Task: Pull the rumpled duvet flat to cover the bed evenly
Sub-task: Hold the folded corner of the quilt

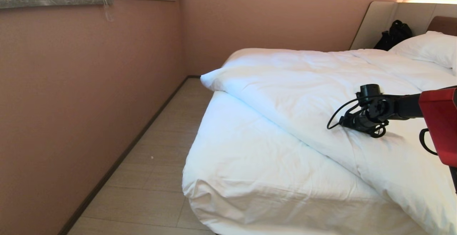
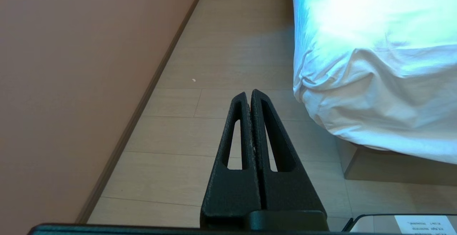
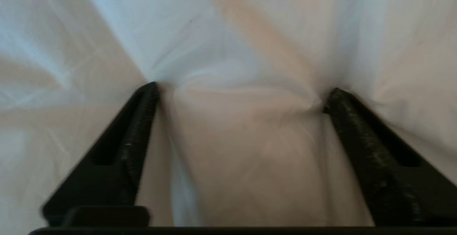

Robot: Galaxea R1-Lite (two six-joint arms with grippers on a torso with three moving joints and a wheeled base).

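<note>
Pressing down into the duvet (image 1: 321, 85), the right gripper (image 3: 239, 95) stands with its jaws wide apart, both fingertips (image 3: 148, 90) dimpling the white cloth and a mound of it bulging between them; nothing is yet pinched. The duvet lies directly beneath this gripper and runs diagonally across the bed (image 1: 250, 163): its folded edge slants from the far left corner toward the near right, leaving the near left part of the sheeted mattress bare. That slanting edge is the long axis to be drawn toward the foot and the left side. The right arm reaches in level from the right, wrist angled down onto the cover, and is plainly the nearer arm. The left gripper (image 2: 251, 95) is closed and empty, held high above the floor (image 2: 221, 49), short of the bed's near corner.
</note>
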